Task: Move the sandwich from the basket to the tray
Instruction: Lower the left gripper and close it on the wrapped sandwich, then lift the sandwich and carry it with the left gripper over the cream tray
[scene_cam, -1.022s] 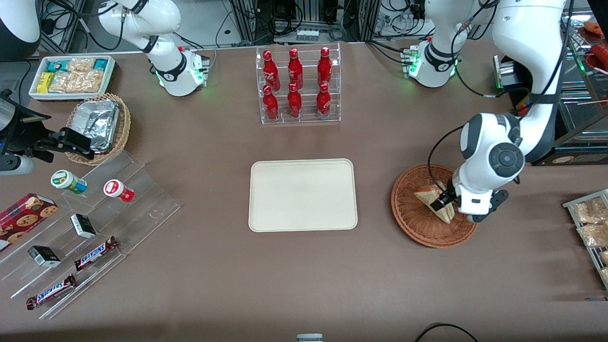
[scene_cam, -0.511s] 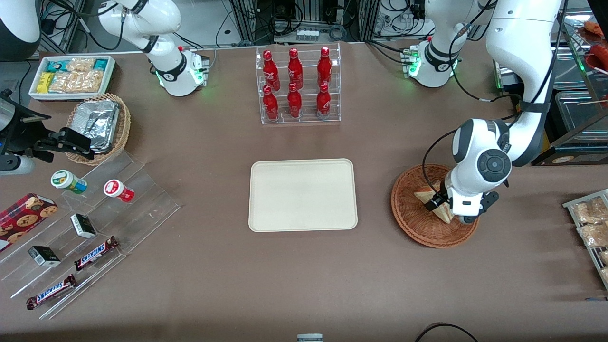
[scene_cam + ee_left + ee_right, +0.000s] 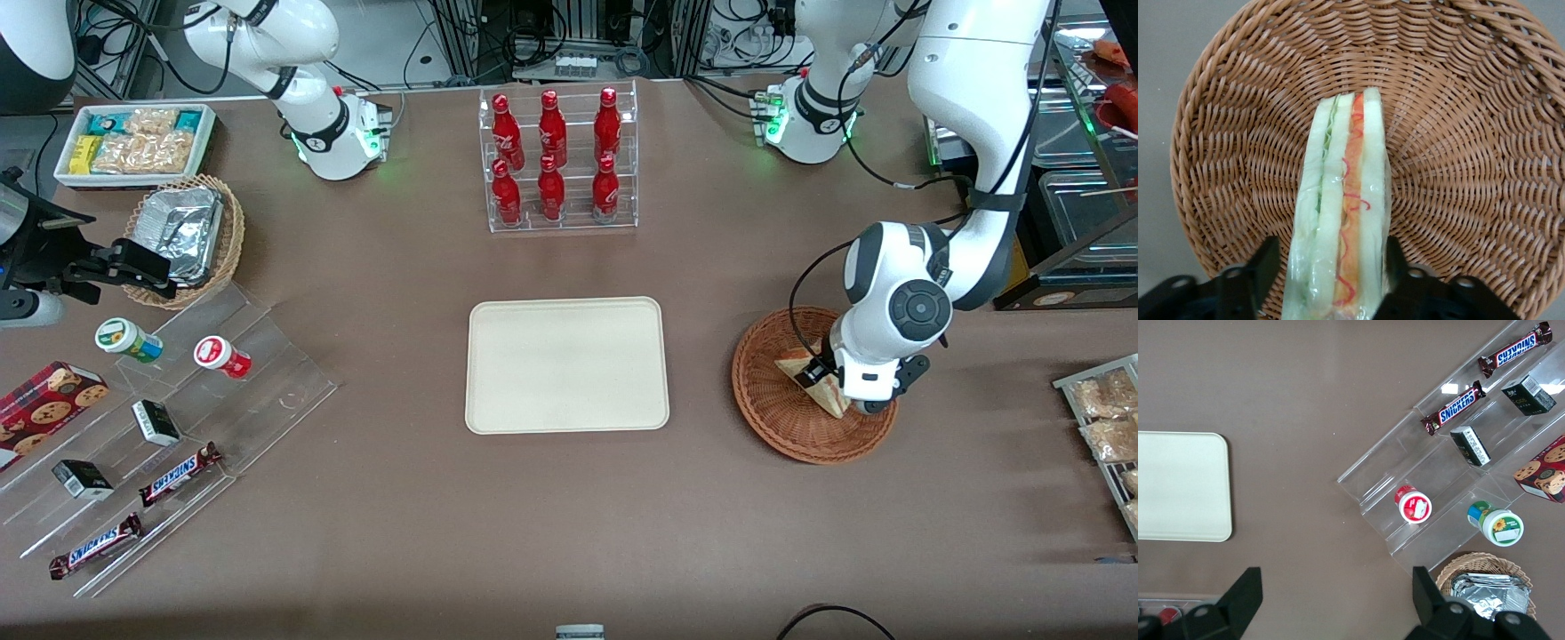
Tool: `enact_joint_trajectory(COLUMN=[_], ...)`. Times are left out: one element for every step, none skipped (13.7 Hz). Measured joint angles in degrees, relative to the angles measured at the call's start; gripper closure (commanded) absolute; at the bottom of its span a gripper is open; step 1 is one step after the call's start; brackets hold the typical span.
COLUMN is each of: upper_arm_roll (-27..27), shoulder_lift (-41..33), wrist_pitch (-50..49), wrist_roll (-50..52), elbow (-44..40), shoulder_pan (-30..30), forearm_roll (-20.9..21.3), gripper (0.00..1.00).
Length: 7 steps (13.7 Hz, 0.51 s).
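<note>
I count 1 flat cream rectangular tray (image 3: 566, 364), bare, so nothing is delivered yet. Toward the working arm's end sits 1 shallow reddish-brown wicker basket (image 3: 766, 411), and in it 1 triangular white-bread sandwich (image 3: 1341, 213). My gripper (image 3: 1330, 275) is down in the basket, its fingers (image 3: 1265, 265) spread astride the wedge. Pinching, lifting, carrying and releasing remain.

The left arm reaches down from its base at the working arm's end of the desk, elbow bent and wrist pointing downward. Its gripper (image 3: 1331, 277) sits low, its two black fingers (image 3: 1265, 267) parted and standing one on each flank of the sandwich (image 3: 1341, 207), the wedge filling the gap between them.
</note>
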<state>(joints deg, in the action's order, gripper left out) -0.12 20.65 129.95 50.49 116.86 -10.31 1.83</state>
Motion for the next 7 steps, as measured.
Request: enact_joint_trajectory(upper_arm_roll=[0.0,0.0,0.0,0.0,0.0,0.0,-0.1], shoulder_lift=[0.0,0.0,0.0,0.0,-0.1,-0.2,-0.5], wrist_pitch=[0.0,-0.1,-1.0,-3.7,-7.2,-10.8,-14.0], wrist_roll=[0.4,0.5,0.5,0.5,0.5,0.5,0.5], elbow=[0.0,-0.3,-1.1,-2.7,-5.1,-7.8,-10.4], shoulder_pan=[0.0,0.0,0.0,0.0,0.0,0.0,-0.1], forearm_roll=[0.0,0.0,0.0,0.0,0.0,0.0,0.0], gripper=[1.00,1.00,1.00,1.00,1.00,1.00,1.00])
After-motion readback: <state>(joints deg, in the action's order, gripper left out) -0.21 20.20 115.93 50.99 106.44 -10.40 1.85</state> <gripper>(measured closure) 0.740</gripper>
